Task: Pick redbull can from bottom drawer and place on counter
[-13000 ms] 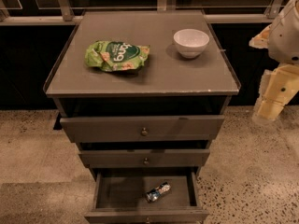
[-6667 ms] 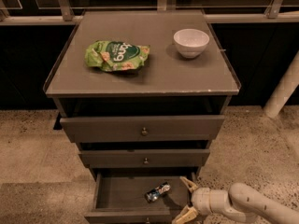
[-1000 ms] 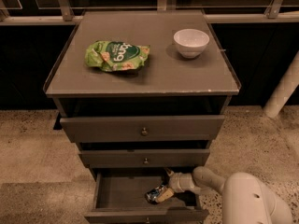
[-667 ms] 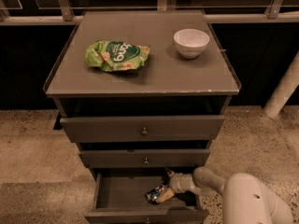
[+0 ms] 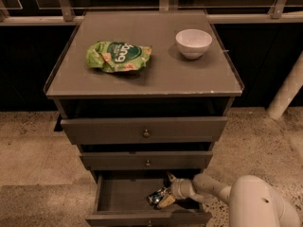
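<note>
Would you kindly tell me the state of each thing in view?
bottom drawer: pulled open.
top drawer: closed.
middle drawer: closed.
redbull can: lying on its side in the bottom drawer.
gripper: inside the bottom drawer, beside the can.
white bowl: upright on the counter.
snack bag: lying crumpled on the counter.

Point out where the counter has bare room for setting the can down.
The counter is bare along the whole front strip, between the green snack bag, the white bowl and the front edge. The gap between bag and bowl is also bare. It is crowded in the bottom drawer on the right side, where the pincer sits at the redbull can.
</note>
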